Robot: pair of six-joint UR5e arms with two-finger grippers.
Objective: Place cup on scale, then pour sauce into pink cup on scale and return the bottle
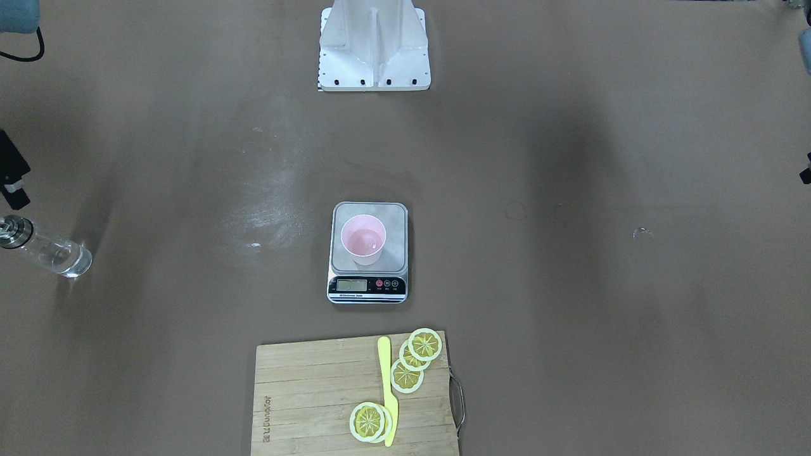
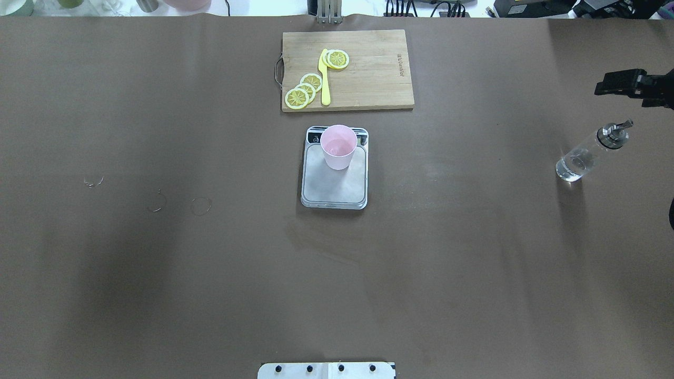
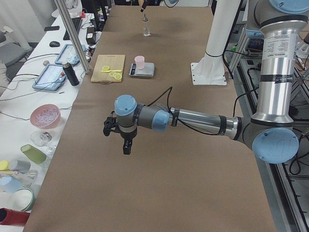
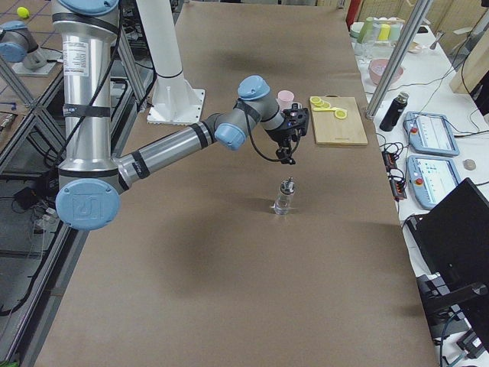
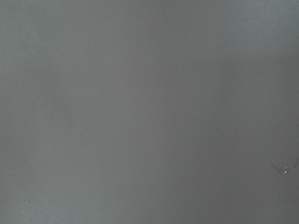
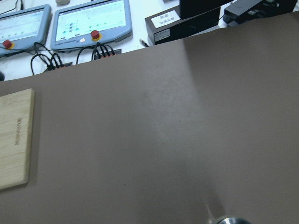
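Observation:
The pink cup point(image 1: 363, 239) stands upright on the scale point(image 1: 394, 256) at the table's middle; it also shows in the overhead view point(image 2: 337, 146) on the scale point(image 2: 334, 189). The clear glass bottle point(image 2: 590, 155) with its silver spout stands alone on the table at the robot's far right, also in the front view point(image 1: 49, 252) and the right side view point(image 4: 283, 197). My right gripper point(image 2: 624, 89) hovers just beyond the bottle, apart from it, jaws apart and empty. My left gripper point(image 3: 120, 140) hangs over bare table at the left; it is empty, but I cannot tell whether it is open.
A wooden cutting board point(image 2: 368, 79) with lemon slices point(image 2: 305, 90) and a yellow knife point(image 2: 324, 76) lies just beyond the scale. The robot's white base point(image 1: 375, 57) stands at the near edge. Faint water rings point(image 2: 157, 202) mark the left side.

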